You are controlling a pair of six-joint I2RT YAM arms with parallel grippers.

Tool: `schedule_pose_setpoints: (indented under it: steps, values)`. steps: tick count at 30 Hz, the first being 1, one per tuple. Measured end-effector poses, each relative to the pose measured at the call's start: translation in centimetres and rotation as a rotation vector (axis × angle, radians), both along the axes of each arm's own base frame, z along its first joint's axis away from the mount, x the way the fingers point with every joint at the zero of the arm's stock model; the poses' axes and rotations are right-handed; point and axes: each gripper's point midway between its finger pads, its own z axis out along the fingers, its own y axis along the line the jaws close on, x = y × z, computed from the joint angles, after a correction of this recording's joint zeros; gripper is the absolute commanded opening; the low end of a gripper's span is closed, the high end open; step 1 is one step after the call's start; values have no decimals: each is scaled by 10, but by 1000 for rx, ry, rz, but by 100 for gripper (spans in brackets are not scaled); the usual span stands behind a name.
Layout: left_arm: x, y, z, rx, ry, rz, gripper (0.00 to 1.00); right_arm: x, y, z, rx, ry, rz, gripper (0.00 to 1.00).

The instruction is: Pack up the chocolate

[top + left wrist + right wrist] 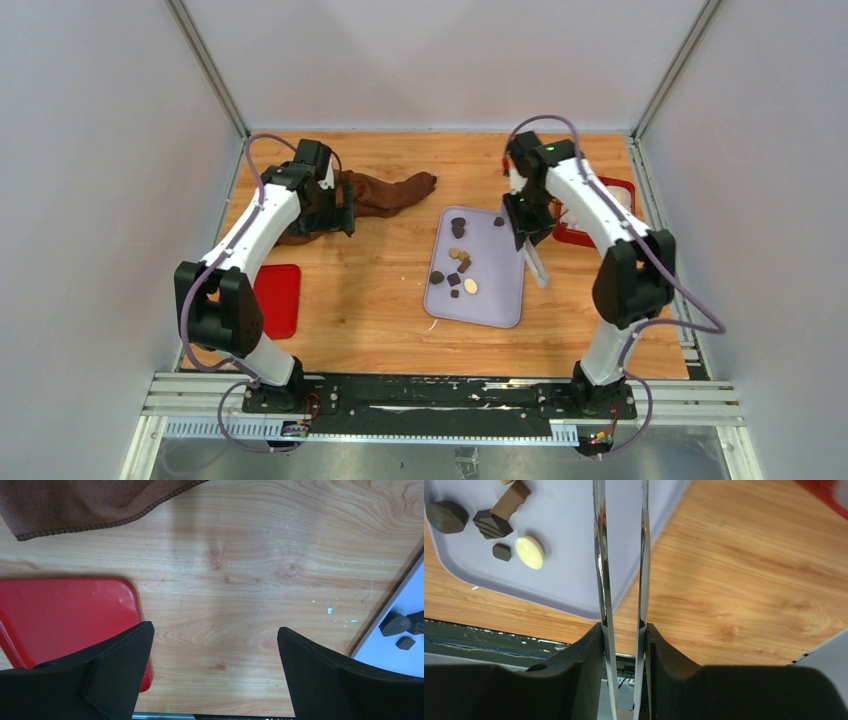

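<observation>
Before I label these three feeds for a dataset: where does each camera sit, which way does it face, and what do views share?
Top external: above and behind the bases, looking down on the table; both arms show.
Left wrist: on the left arm, facing down at table, brown cloth and red tray; its open left end effector shows.
Right wrist: looks along the tweezers clamped in the right end effector.
Shared: all three see the lavender tray with chocolate.
</observation>
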Motion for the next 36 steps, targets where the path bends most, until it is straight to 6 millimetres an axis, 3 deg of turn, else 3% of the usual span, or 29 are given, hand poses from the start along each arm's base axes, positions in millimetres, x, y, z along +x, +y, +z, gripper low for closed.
schedule_pose_setpoints:
  steps: [3,6,9,14,18,22,36]
  values:
    - [0,-1,0,-5,1,-2,100,5,-32,24,35,-73,-107,0]
    - [0,-1,0,-7,1,-3,100,8,-84,39,45,-135,-278,0]
    - [0,-1,0,-7,2,-3,100,2,-133,38,33,-152,-447,0]
    - [3,-2,-1,-7,5,-4,100,-4,-180,29,-7,-144,-601,0]
    - [6,-4,-3,-12,12,-6,100,7,-195,22,-47,-143,-626,0]
    - [9,-5,-5,-16,18,-11,100,20,-203,1,-66,-119,-642,0]
    - [23,-8,-9,-8,23,-29,100,37,-220,-40,-135,-54,-694,2]
